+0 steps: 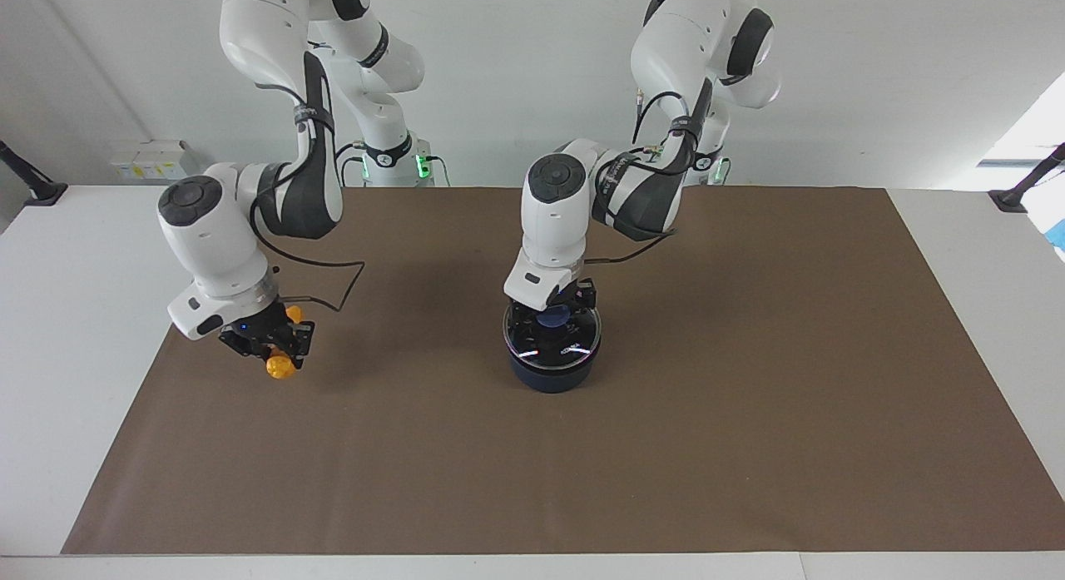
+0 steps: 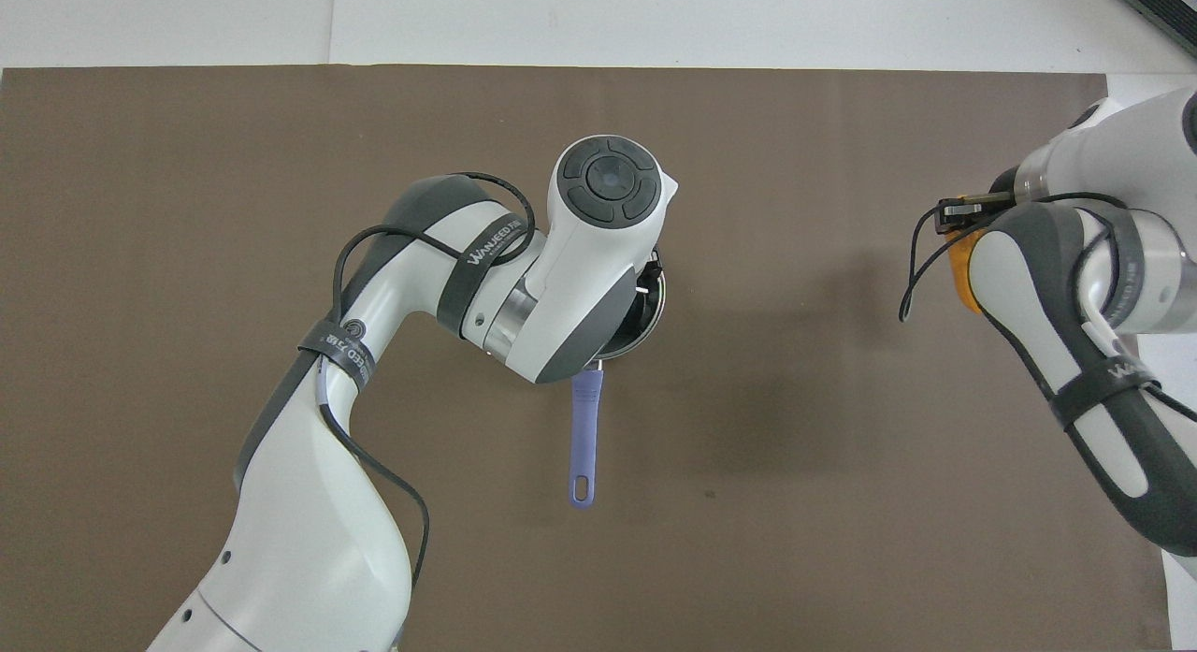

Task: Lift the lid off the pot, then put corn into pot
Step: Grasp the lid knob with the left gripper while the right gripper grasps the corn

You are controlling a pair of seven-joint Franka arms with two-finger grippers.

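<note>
The dark blue pot (image 1: 552, 380) stands mid-mat with the glass lid (image 1: 576, 347) resting on it. My left gripper (image 1: 553, 318) is down on the lid and closing around its blue knob. In the overhead view the left hand covers most of the pot; only an edge of the lid (image 2: 652, 301) and the pot's long blue handle (image 2: 584, 427) show, the handle pointing toward the robots. My right gripper (image 1: 279, 347) is shut on the orange-yellow corn (image 1: 281, 366), low over the mat toward the right arm's end. The corn (image 2: 959, 270) peeks out beside the right wrist.
A brown mat (image 1: 749, 447) covers the table, with white table edges around it. Small white boxes (image 1: 154, 160) sit at the table corner near the right arm's base. The right arm's cable (image 1: 333, 289) hangs beside its wrist.
</note>
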